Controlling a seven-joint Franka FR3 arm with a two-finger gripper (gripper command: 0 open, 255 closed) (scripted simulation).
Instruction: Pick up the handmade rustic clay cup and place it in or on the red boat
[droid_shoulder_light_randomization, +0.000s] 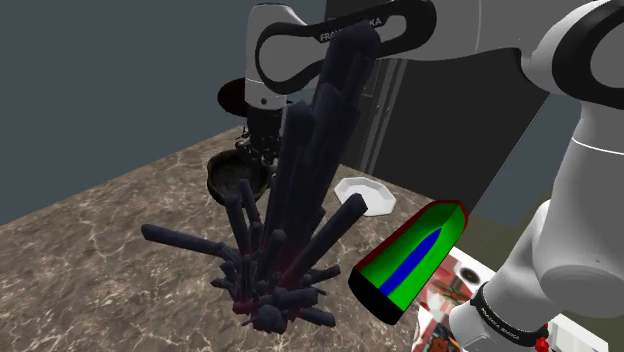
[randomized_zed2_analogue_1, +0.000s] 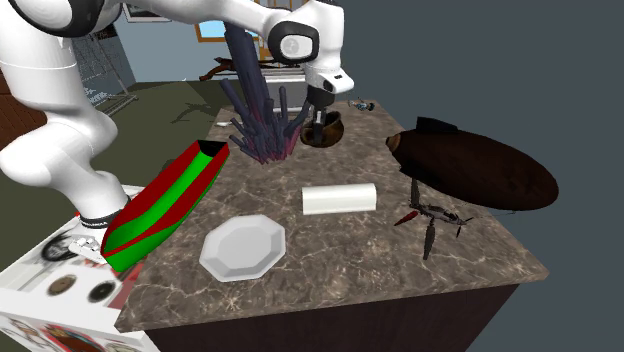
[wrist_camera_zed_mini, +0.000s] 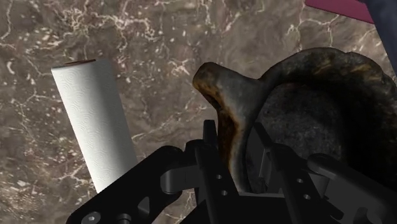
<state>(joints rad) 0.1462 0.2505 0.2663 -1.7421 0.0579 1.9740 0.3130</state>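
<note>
Clay cup (wrist_camera_zed_mini: 318, 102) first: it is not in the boat yet, so most of the job is left. I will go from big to small.

The stone counter (randomized_zed2_analogue_1: 330, 270) holds everything. At one edge of it lies the red boat (randomized_zed2_analogue_1: 165, 205), green and blue inside, with nothing in it. Between the boat and the cup stands a tall bunch of dark spikes (droid_shoulder_light_randomization: 290, 220). I think I must lift the cup high over it or go around. A white paper roll (randomized_zed2_analogue_1: 340, 198) and a white plate (randomized_zed2_analogue_1: 243, 247) lie nearer the middle, apart from the cup.

The cup is dark brown and bumpy. It is near the other end of the counter, well apart from the boat. I cannot tell if it sits on the counter or is a little bit up.

My gripper (wrist_camera_zed_mini: 245, 153) is right on it. In the wrist view one finger is inside the cup and one is outside, pinching its wall. So the grab looks done. The lift, the carry and the drop are left.
</note>
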